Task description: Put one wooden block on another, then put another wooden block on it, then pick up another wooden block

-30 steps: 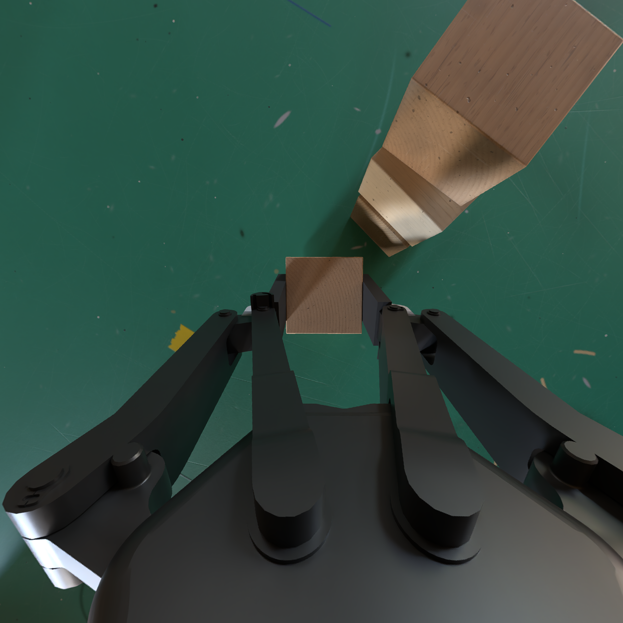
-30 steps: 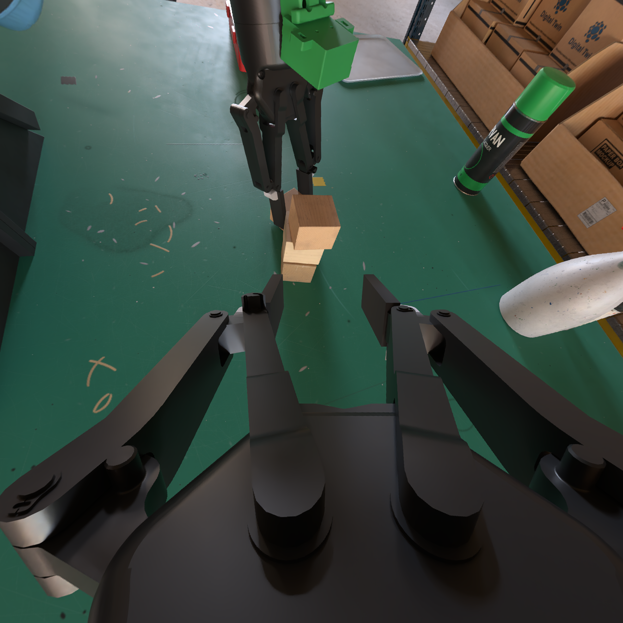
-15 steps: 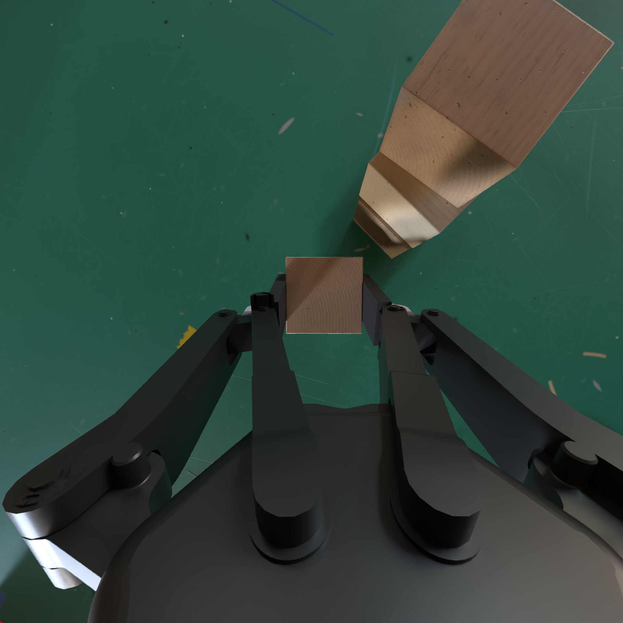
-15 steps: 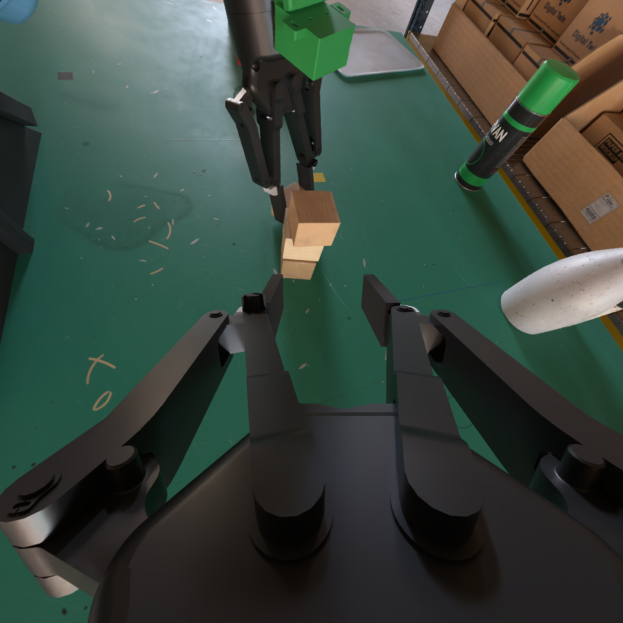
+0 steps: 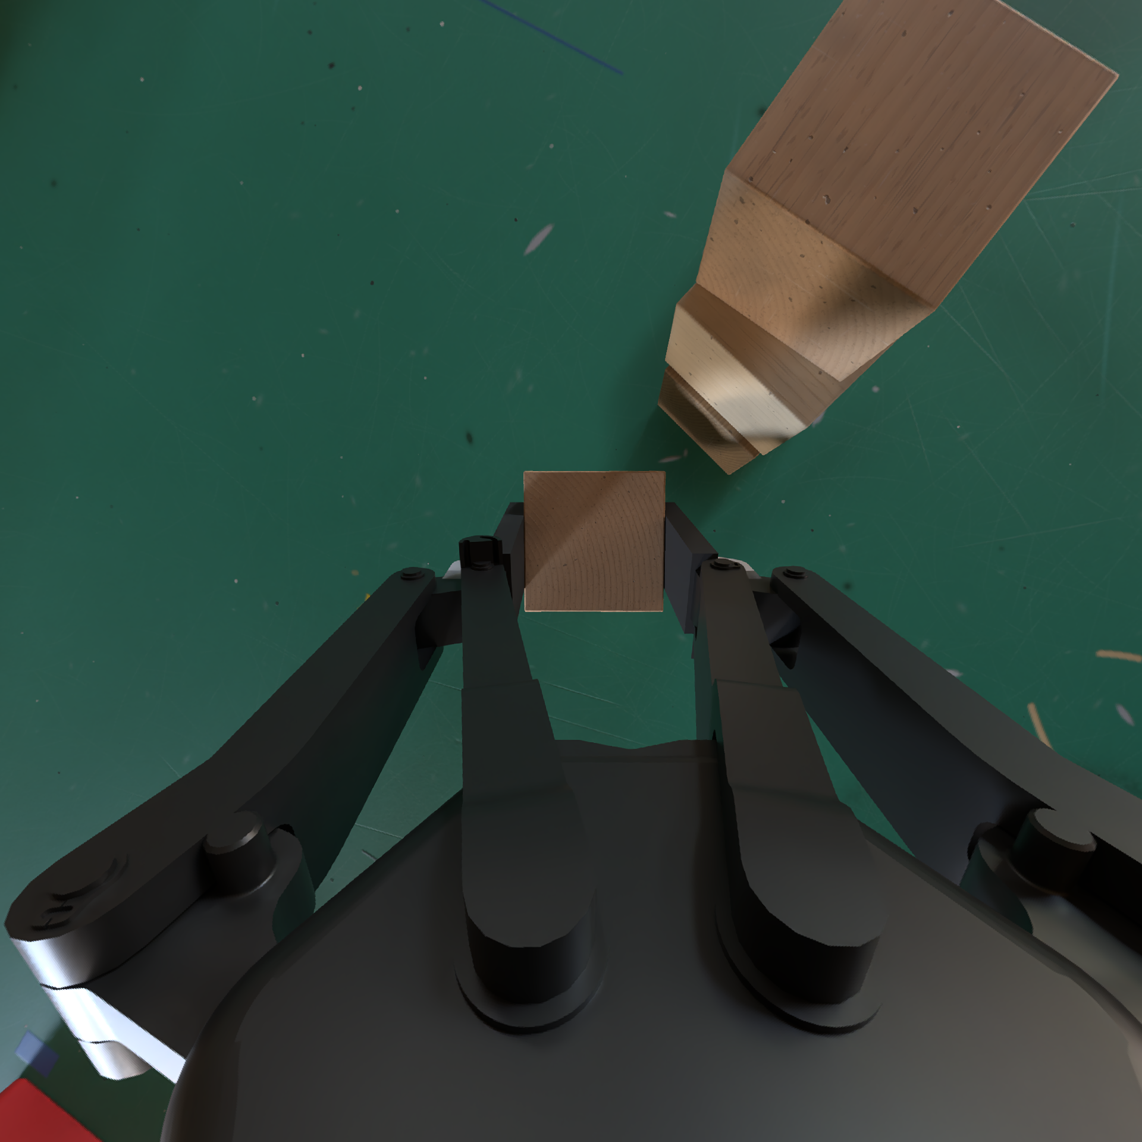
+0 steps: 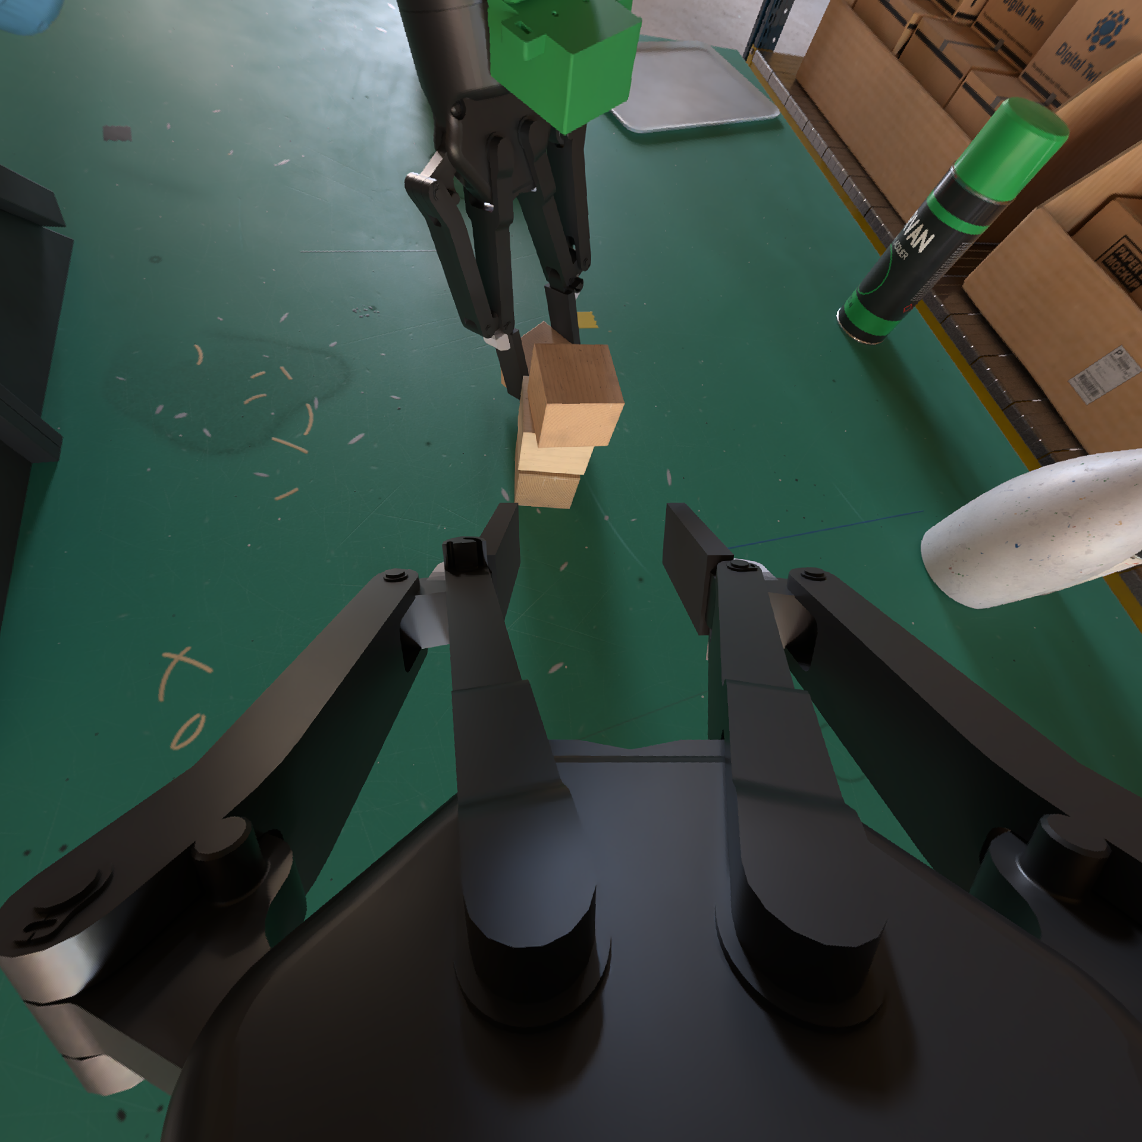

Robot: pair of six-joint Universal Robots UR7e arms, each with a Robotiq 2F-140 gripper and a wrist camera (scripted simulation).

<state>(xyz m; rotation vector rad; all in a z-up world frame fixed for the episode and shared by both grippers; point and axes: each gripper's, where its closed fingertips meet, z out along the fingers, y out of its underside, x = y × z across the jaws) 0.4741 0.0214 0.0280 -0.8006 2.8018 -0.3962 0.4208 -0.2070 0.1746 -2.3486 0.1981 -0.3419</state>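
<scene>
My left gripper [image 5: 594,544] is shut on a wooden block [image 5: 593,541] and holds it above the green table. A stack of three wooden blocks [image 5: 865,247] stands just beyond it to the right. In the right wrist view the stack [image 6: 565,420] stands mid-table, its top block turned askew. The left gripper [image 6: 537,352] hangs just behind the stack with the held block [image 6: 539,337] partly hidden by the stack. My right gripper [image 6: 590,544] is open and empty, in front of the stack and above the table.
A green-capped spray can [image 6: 945,222] leans at the right by cardboard boxes [image 6: 1050,309]. A white bowling pin [image 6: 1038,537] lies at the right edge. A grey tray [image 6: 692,93] sits at the back. A dark fixture [image 6: 25,309] stands at the left.
My left gripper has risen a little with the block held; the stack and table look slightly farther away. The right gripper has hardly moved.
</scene>
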